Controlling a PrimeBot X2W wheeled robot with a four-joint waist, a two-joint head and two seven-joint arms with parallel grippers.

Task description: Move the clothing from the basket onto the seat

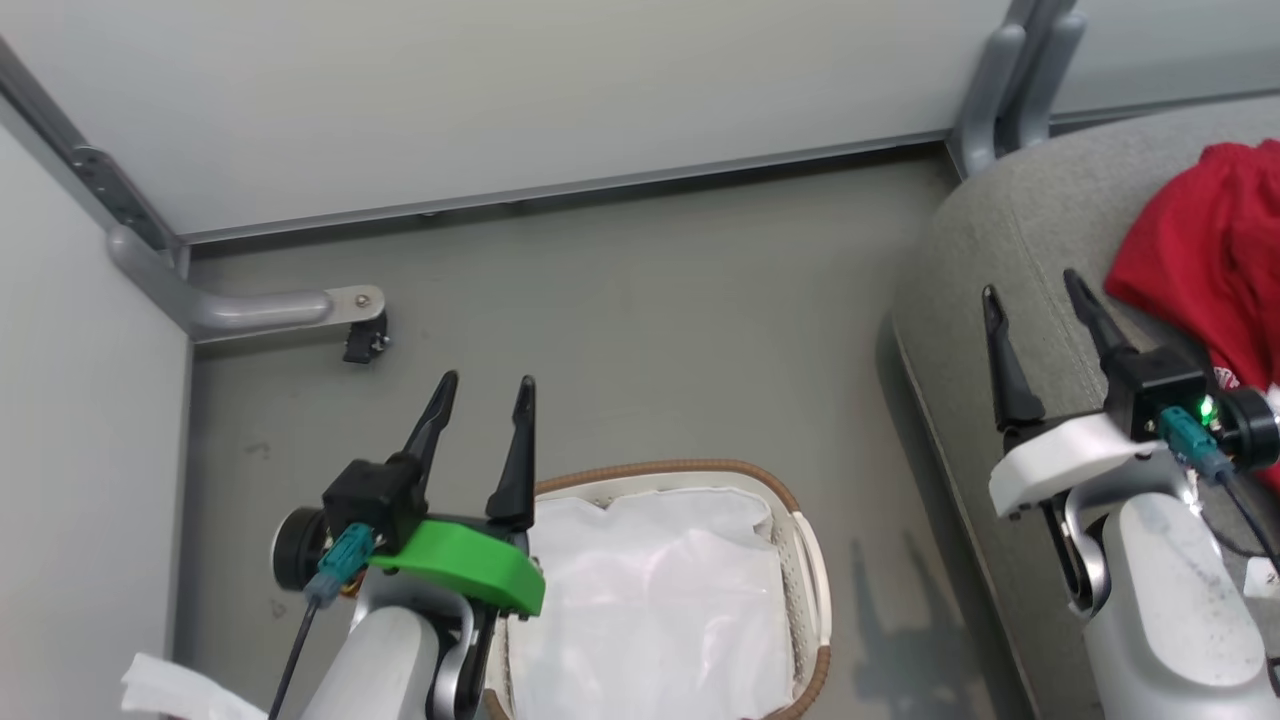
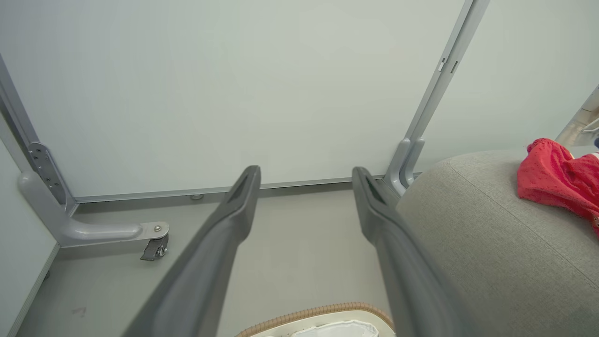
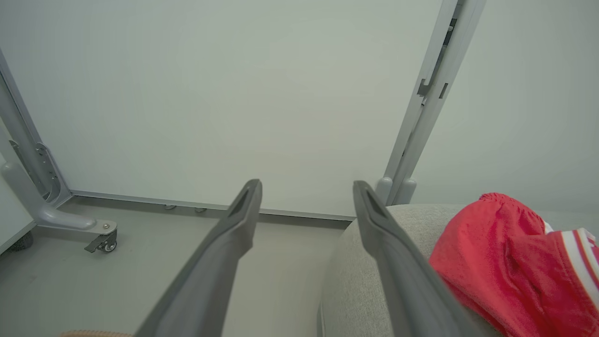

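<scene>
Grey floor (image 1: 650, 330), basket (image 1: 700, 468) shows liner (image 1: 650, 600) only; left tool (image 1: 490, 378) and right tool (image 1: 1030, 281) wide, empty. Risk: any dip in probably snags liner.

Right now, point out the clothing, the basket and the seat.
clothing (image 1: 1205, 235): head view, middle of the red fabric.
basket (image 1: 700, 466): head view, far brown woven rim.
seat (image 1: 1040, 200): head view, bare grey fabric.

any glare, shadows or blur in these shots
Head view: the white liner in the basket is washed out, folds faint; a soft finger-shaped shadow lies on the floor beside it. Left wrist view: the dark fingers blur toward the bottom edge. Right wrist view: even light, the red clothing fairly sharp.
</scene>
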